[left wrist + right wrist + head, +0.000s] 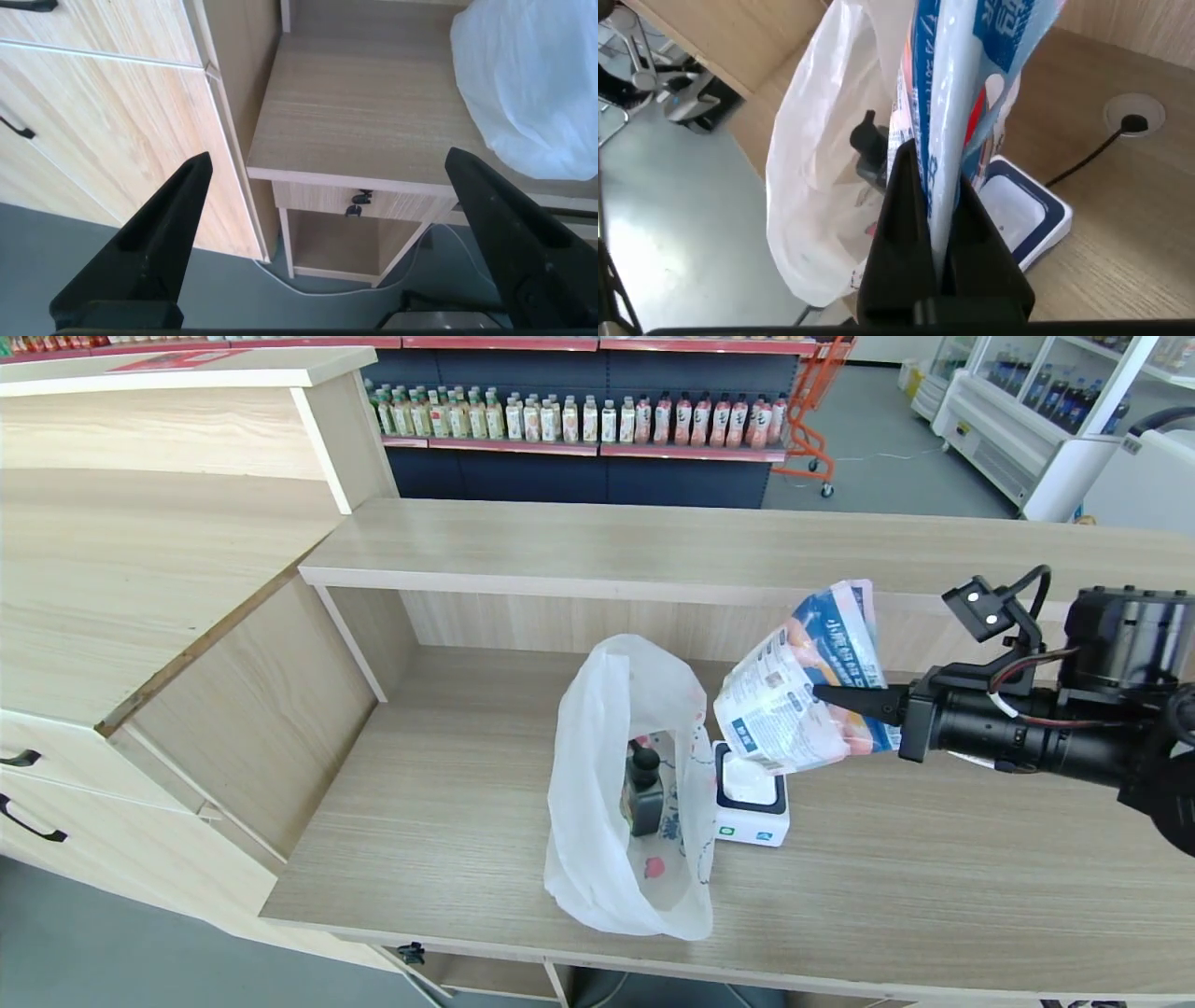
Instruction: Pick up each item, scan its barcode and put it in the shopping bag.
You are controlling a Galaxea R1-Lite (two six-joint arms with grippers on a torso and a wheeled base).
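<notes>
One snack packet [794,709] is hanging over the scanner [752,798] beside the shopping bag [597,756], pinched in the right gripper [820,693]. Left gripper [327,161] is standing wide, empty. Close up, the packet's film is looking light, soft, slippery, favouring a seam hold.

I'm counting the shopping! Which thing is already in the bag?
The dark bottle, sitting inside the bag. The packet is outside it, pinched in the right claw.

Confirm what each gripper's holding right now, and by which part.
Right gripper holds the snack packet, its fingers pinching the flat faces from the edge facing the arm. Left gripper is open and empty.
</notes>
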